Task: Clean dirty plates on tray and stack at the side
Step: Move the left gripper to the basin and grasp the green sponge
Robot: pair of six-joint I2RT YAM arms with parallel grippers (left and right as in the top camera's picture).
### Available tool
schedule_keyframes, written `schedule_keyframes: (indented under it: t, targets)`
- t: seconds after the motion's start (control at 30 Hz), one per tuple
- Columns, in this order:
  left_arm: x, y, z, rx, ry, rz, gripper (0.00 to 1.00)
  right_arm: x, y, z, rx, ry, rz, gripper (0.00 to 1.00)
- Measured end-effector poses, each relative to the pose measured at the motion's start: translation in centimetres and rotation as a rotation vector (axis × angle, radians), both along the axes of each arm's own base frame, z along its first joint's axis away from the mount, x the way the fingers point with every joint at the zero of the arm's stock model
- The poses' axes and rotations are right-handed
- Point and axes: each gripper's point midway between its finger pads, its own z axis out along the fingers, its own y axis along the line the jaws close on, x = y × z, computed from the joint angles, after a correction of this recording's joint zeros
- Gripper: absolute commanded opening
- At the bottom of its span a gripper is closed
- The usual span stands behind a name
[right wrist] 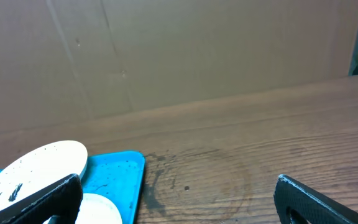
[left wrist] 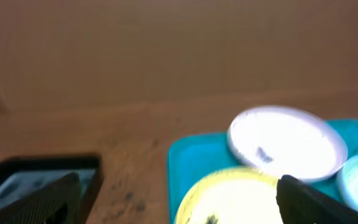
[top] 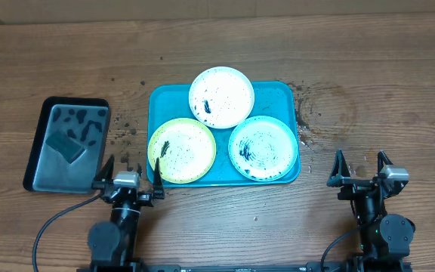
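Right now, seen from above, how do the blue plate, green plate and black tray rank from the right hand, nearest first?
1. light blue plate, at the right end of the turquoise tray, closest to the right hand.
2. lime-green plate, at the tray's left end.
3. black tray, far left.

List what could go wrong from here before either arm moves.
The white plate overhangs the far rim of the tray beside the other two; pulling one might tip it off. The open left gripper sits close to the lime-green plate; a careless move could knock it. Loose grime specks dot the table; wiping may scatter more.
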Motion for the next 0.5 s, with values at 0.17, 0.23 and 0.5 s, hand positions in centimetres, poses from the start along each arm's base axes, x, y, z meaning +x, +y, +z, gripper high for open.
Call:
schedule_keyframes:
  t: [0.17,0.23,0.5]
  targets:
    - [-2.7,-3.2,9.2,0.007,-0.391,-0.195,1.0,0.0,0.0,0.0,0.0,-0.001,0.0,1.0]
    - [-4.7,-3.9,12.4,0.031,-0.534,-0.241,1.0,0.0,0.0,0.0,0.0,-0.002,0.0,1.0]
    - [-2.7,-4.3,14.4,0.056,-0.083,-0.258,1.0,0.0,0.0,0.1,0.0,-0.003,0.0,1.0]
